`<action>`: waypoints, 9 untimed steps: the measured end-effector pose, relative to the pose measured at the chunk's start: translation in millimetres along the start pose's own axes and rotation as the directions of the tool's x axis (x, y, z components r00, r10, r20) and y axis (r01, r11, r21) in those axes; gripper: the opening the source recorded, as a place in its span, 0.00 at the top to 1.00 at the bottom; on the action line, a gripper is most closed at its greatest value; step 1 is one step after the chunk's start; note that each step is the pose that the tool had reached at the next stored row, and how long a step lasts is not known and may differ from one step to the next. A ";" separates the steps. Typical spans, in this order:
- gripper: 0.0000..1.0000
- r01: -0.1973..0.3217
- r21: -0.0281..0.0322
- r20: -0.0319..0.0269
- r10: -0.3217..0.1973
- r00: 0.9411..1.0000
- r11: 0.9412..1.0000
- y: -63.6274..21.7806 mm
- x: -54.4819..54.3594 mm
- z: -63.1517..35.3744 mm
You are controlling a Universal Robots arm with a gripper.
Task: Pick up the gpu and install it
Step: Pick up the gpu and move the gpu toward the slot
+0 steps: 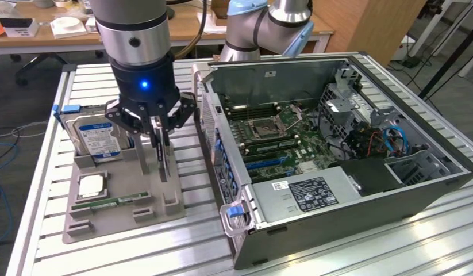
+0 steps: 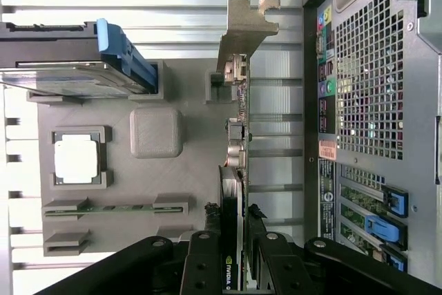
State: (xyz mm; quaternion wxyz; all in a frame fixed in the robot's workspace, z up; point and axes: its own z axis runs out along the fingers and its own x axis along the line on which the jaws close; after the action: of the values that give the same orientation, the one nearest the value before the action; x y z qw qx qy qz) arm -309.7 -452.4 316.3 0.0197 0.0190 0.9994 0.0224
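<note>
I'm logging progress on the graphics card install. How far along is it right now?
Done: the black pincer sits over the thin dark expansion card with the silvery bracket. In hand: the pick-up; the card stands upright in its slot on the grey holder tray. Left: lifting it out and seating it in the open dark computer case.

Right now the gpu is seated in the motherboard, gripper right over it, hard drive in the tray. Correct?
No. The gpu stands on edge in the gray tray, outside the case; the wrist view shows it. The gripper is right over it and the hard drive is in the tray.
</note>
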 end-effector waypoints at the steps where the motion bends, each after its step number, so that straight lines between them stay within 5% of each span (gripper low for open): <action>1: 0.74 0.000 0.000 0.000 0.000 1.000 1.000 0.0 0.0 -0.2; 9: 0.74 -0.001 0.000 0.000 0.001 1.000 1.000 0.1 -0.1 -2.6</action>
State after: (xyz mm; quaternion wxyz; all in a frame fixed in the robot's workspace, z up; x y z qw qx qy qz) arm -309.7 -452.4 319.0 0.0197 0.0193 0.9994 0.0224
